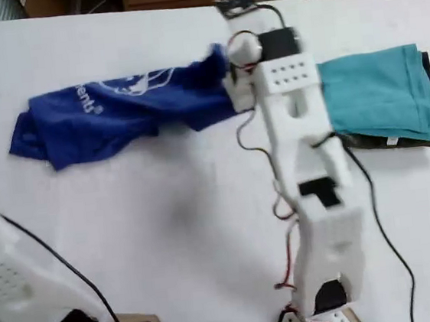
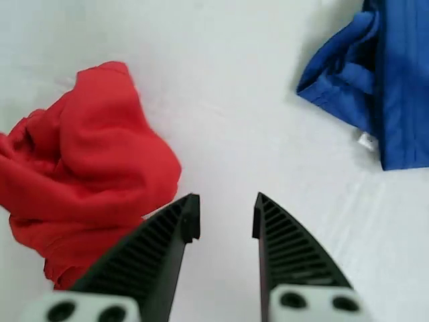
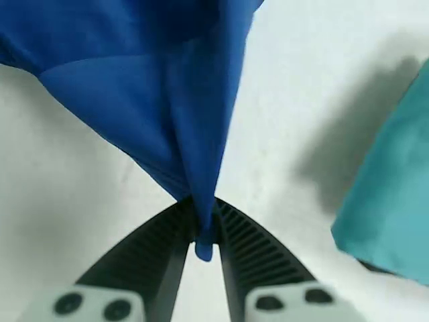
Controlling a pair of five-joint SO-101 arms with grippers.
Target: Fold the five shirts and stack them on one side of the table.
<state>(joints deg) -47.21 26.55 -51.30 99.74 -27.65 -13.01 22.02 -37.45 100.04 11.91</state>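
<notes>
Partly cut off, a crumpled red shirt [image 2: 80,168] lies apart from the blue shirt [image 1: 117,106], with our left gripper [image 2: 224,201] open between them. Our right gripper [image 3: 203,208] pinches the blue shirt's bunched end. Beyond it, a folded teal shirt [image 1: 377,94] mostly hides a dark shirt [image 1: 397,140].

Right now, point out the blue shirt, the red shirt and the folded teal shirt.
blue shirt [image 1: 110,114]: high view, its crumpled middle.
red shirt [image 2: 87,174]: left wrist view, centre of the heap.
folded teal shirt [image 1: 381,93]: high view, top face.
</notes>
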